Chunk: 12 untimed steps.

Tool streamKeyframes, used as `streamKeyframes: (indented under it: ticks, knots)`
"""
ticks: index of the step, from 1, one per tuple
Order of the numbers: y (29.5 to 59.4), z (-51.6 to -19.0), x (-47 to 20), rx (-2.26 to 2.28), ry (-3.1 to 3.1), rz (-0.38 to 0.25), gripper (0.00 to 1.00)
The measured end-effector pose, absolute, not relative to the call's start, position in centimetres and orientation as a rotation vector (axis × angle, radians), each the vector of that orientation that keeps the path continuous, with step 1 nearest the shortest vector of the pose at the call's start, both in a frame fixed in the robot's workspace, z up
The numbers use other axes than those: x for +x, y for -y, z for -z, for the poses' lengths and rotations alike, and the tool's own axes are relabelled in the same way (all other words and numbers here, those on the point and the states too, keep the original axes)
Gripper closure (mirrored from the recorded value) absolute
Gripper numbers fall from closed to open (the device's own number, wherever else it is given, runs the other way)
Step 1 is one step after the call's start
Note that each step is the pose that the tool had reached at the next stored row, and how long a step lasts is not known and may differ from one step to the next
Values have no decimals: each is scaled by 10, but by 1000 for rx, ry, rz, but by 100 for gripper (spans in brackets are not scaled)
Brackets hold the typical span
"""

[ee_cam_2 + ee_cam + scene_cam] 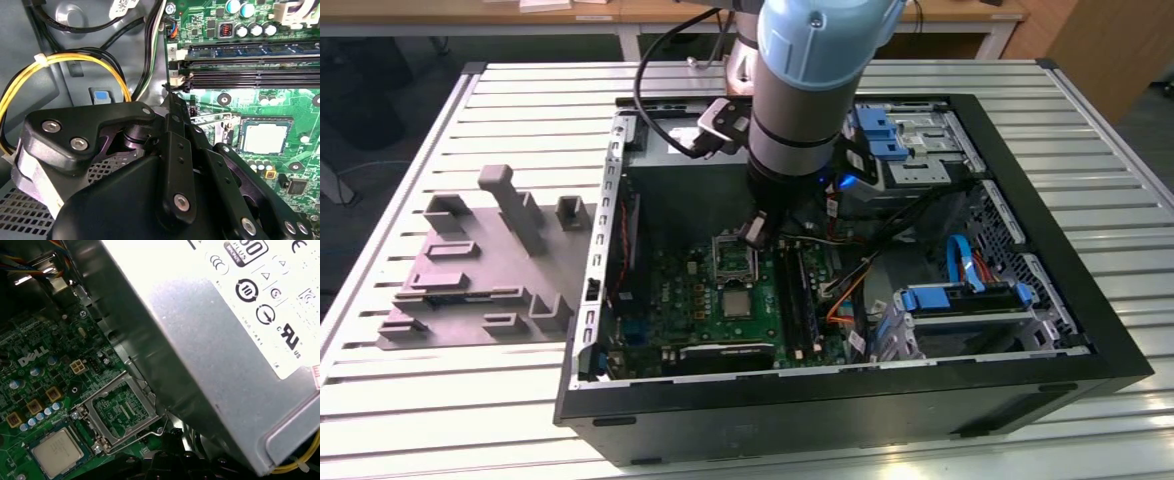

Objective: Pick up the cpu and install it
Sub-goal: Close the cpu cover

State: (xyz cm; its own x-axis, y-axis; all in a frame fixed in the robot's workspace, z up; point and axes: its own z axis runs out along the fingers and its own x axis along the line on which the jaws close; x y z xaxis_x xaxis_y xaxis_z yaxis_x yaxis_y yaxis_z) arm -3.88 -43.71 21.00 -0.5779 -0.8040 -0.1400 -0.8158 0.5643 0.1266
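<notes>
One cpu (59, 452) lies on the motherboard (30, 390) inside the computer case (1067, 300).

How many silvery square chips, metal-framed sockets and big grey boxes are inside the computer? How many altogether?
Silvery cpu chip: 1
Metal-framed socket: 1
Big grey box with a white label: 1
Total: 3
</notes>
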Motion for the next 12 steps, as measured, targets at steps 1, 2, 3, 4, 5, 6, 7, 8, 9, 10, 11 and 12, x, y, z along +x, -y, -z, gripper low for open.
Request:
streamKeyframes:
  ticks: [1, 2, 3, 4, 5, 6, 7, 8, 9, 10, 11, 12]
  knots:
    - [436, -210, -39, -1410, -2719, -273, 89]
    - [436, -209, -39, -1410, -2719, -274, 89]
    - [435, -209, -39, -1410, -2719, -274, 89]
    - [435, -208, -39, -1410, -2719, -274, 89]
    - [434, -208, -39, -1410, -2719, -274, 89]
    - [434, -208, -39, -1410, -2719, -274, 89]
    - [433, -207, -39, -1410, -2719, -274, 89]
    - [433, -207, -39, -1410, -2719, -274, 89]
    - [433, -207, -39, -1410, -2719, -274, 89]
    - [433, -206, -39, -1410, -2719, -274, 89]
    - [433, -206, -39, -1410, -2719, -274, 89]
    - [433, -205, -39, -1410, -2719, -274, 89]
